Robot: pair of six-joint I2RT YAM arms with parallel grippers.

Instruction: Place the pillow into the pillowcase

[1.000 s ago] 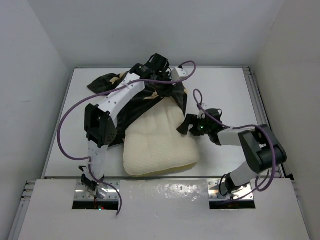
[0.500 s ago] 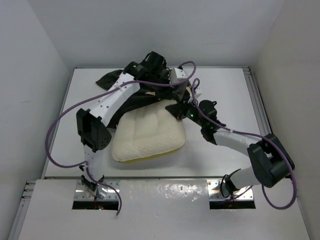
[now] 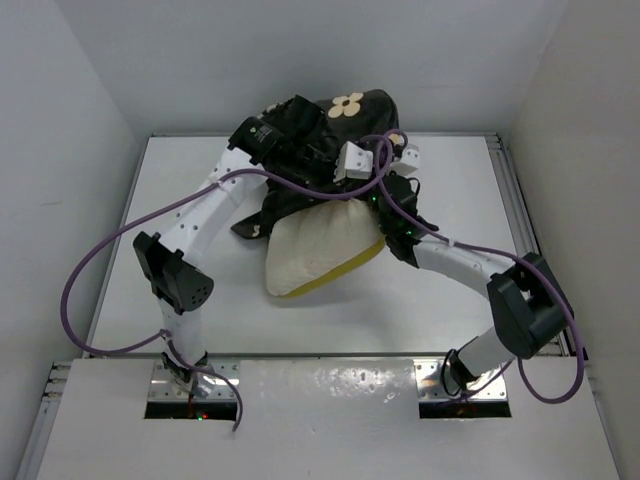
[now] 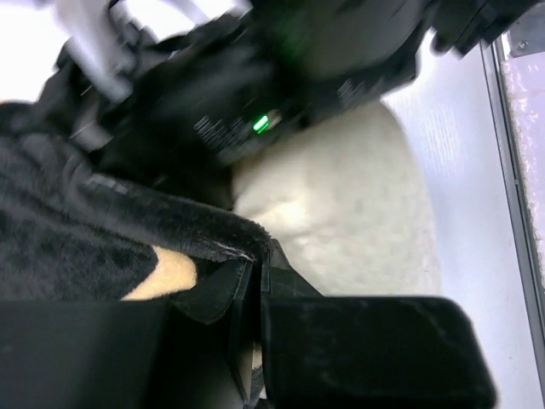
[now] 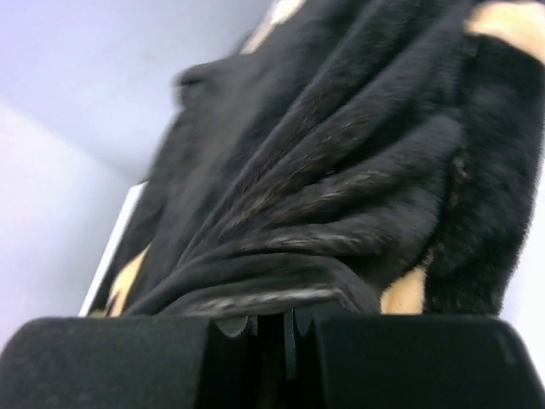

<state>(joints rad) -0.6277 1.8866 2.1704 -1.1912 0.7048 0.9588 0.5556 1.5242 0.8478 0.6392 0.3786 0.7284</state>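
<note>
I am holding the pillowcase [image 3: 345, 108] up with both hands, above the far middle of the surface [image 3: 180, 200]. My left hand [image 4: 255, 336] is pinching a fold of the black plush fabric, the two fingers [image 4: 366, 349] pressed nearly together with only the cloth between them. A tan patch of the print is showing just beside that fold. My right hand [image 5: 274, 336] is clamping another bunch of the same fabric, its jaws narrowed to a slit with gathered pleats fanning out above them.

From the overhead camera the pillowcase is bunching high between my two wrists, with one tan flower [image 3: 347, 102] facing up at its top. The pillow [image 3: 320, 248] is hanging tilted out of the underside of the case. Its upper end is lying under the black fabric and its lower corner is pointing toward my bases, seemingly resting on the surface. The yellow piping [image 3: 345, 270] is showing along its lower right edge.

In my left wrist camera the cream pillow is sitting just behind the pinched fabric, and the dark wrist of my right arm [image 4: 255, 102], with a green light glowing, is crowding in above it. Purple cables [image 3: 100, 270] are looping off both arms.
</note>
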